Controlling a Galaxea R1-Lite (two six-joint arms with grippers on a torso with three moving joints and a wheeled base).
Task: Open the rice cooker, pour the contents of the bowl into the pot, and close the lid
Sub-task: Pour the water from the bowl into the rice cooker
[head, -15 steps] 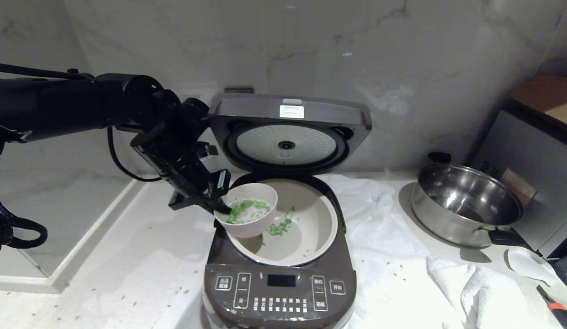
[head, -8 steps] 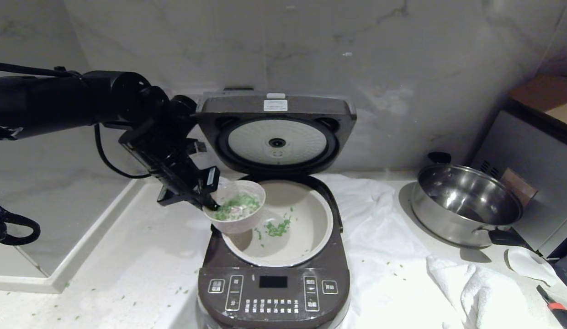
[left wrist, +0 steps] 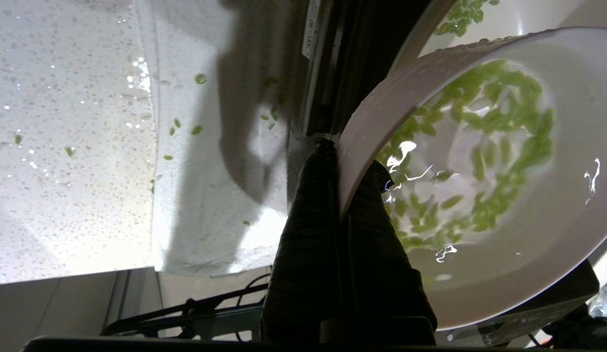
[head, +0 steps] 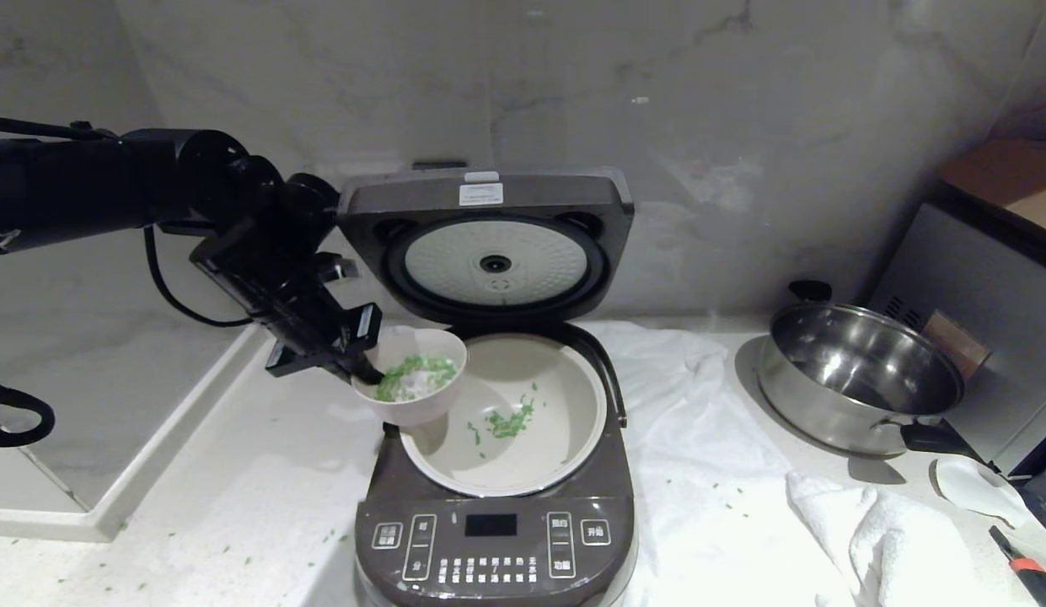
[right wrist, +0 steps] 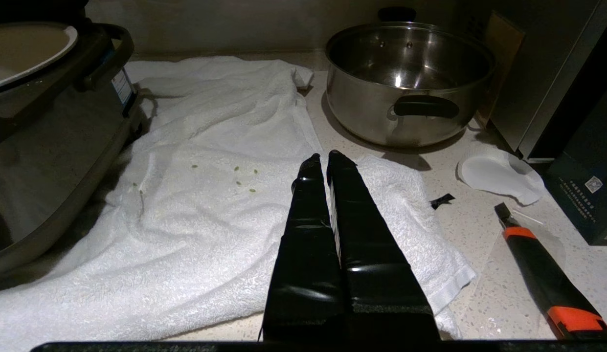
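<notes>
Pink bowl held at the cooker's left edge

Pink bowl (head: 411, 386) hung over the pot's (head: 565, 396) left rim, its wall clamped by the left hand (head: 364, 371), green contents (head: 415, 373) inside. Lid (head: 489, 244) stood open. Right hand (right wrist: 324, 160), fingers together, hovered over the towel (right wrist: 210, 146).

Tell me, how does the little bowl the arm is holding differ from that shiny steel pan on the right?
The bowl is small and pale, held in the air by the left gripper; the steel pan is far larger, shiny metal with black handles, and sits on the counter. The bowl has chopped green bits clinging inside; the steel pan looks empty. Both are round and open-topped.
</notes>
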